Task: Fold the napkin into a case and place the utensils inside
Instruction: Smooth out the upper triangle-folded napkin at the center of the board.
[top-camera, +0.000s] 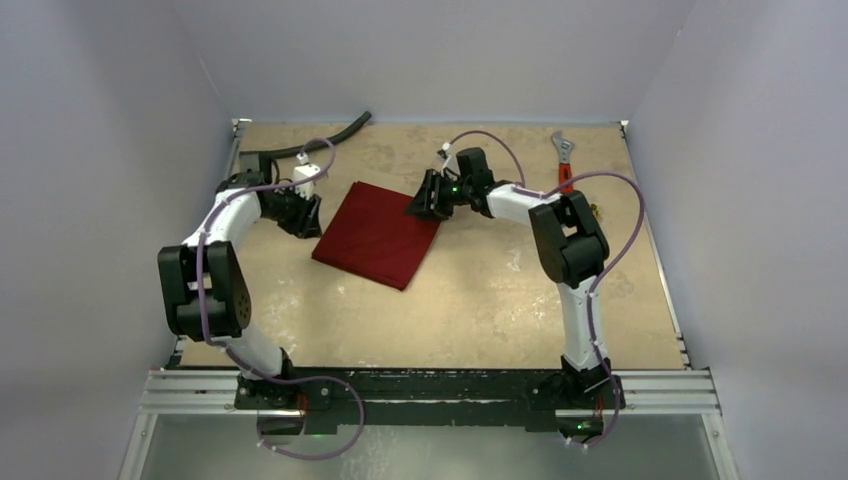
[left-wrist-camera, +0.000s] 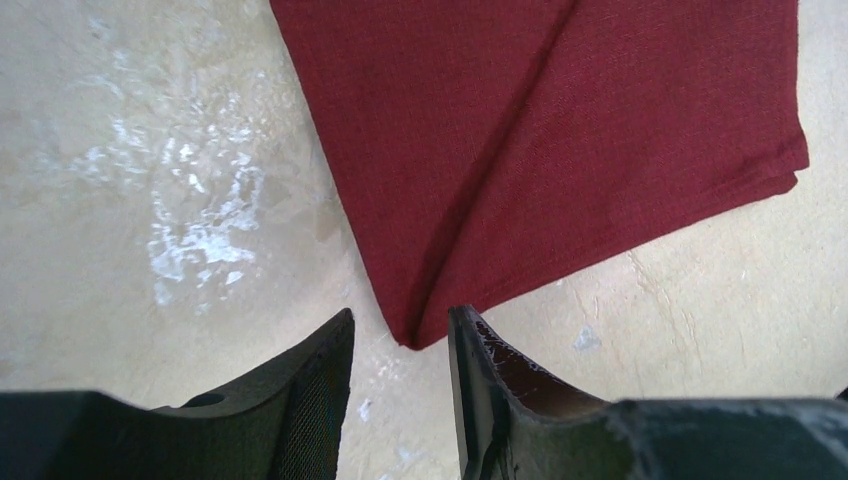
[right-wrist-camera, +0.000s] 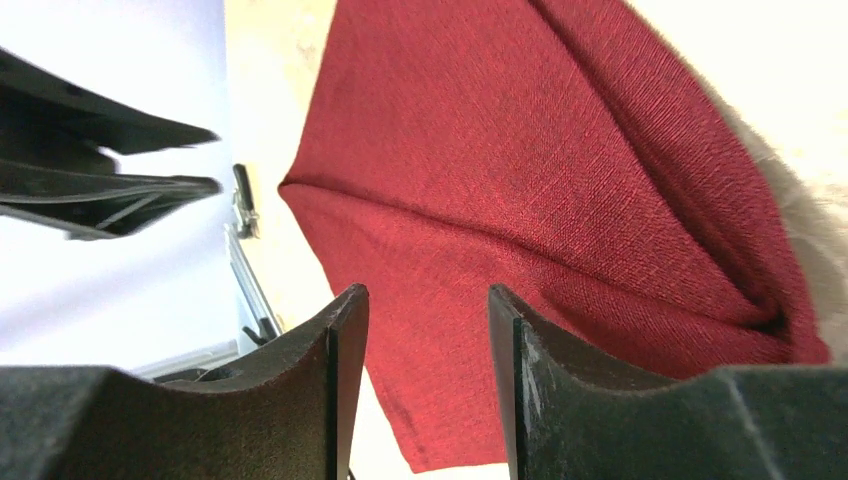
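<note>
The dark red napkin (top-camera: 378, 235) lies flat on the table as a folded, tilted rectangle, with a crease running across it (left-wrist-camera: 560, 130). My left gripper (top-camera: 308, 218) hovers at its left corner. In the left wrist view it is open (left-wrist-camera: 402, 315), and the cloth's corner shows between the fingertips. My right gripper (top-camera: 425, 200) hovers at the napkin's far right corner. It is open (right-wrist-camera: 426, 292), with the cloth (right-wrist-camera: 540, 170) spread below and beyond it. The utensils are almost hidden: only a small gold glint (top-camera: 596, 209) shows behind the right arm's elbow.
A black hose (top-camera: 330, 135) lies at the back left. A red-handled silver wrench (top-camera: 565, 160) lies at the back right. Pale walls close in the tan table on three sides, and a metal rail (top-camera: 430, 385) runs along the near edge.
</note>
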